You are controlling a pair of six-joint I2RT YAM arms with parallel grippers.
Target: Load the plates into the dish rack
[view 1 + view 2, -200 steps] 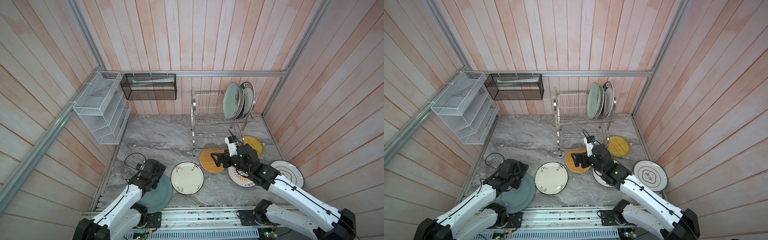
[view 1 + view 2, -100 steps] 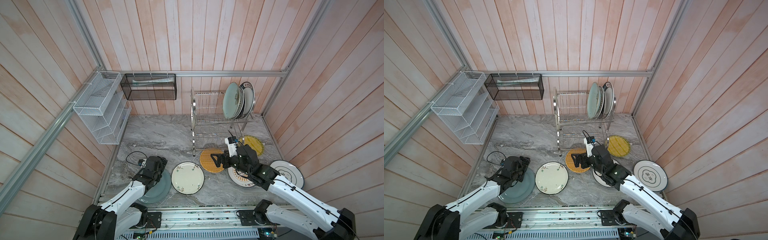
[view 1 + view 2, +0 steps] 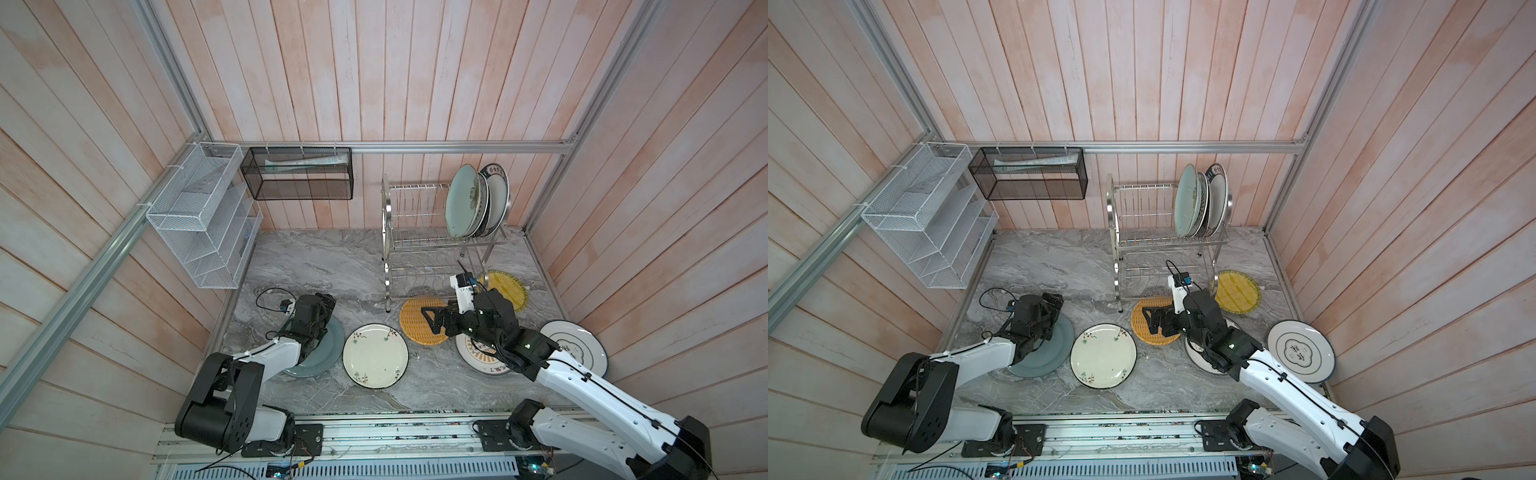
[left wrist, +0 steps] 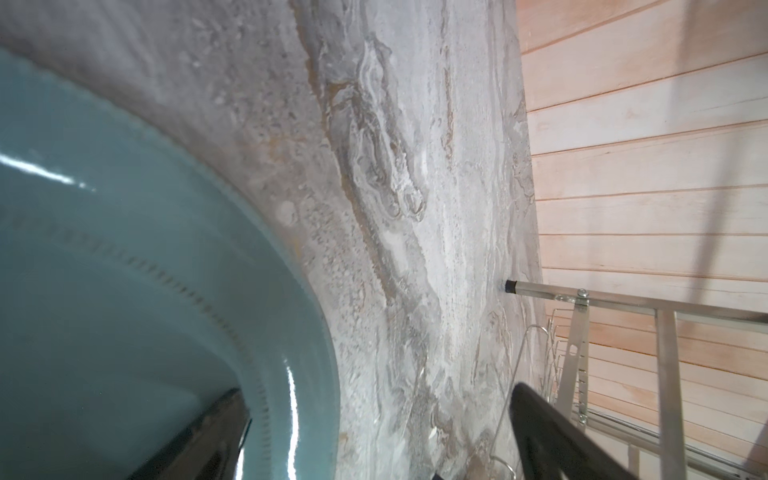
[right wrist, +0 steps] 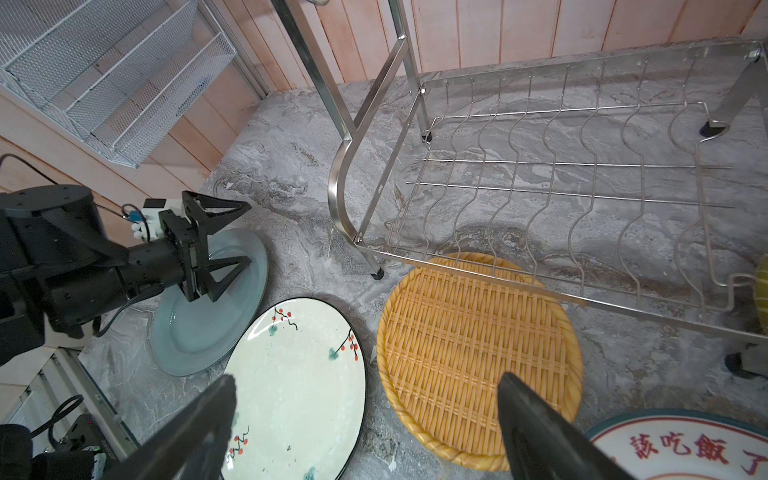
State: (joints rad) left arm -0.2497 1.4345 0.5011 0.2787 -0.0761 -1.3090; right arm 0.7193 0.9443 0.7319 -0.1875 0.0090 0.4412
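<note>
Left gripper (image 5: 248, 232) spread astride the grey-blue plate (image 3: 328, 353) rim for an edge pinch, right gripper (image 3: 429, 320) jaws wide apart over the orange woven plate (image 3: 411, 320) — three plates (image 3: 473, 199) upright in the dish rack (image 3: 432, 245), rest flat on the counter (image 3: 332, 266).

Six plates (image 3: 375, 356) are lying flat and at least three are standing in one dish rack (image 3: 385, 232). One white mesh organizer (image 3: 199, 232) and one black mesh basket (image 3: 297, 174) are hanging.
</note>
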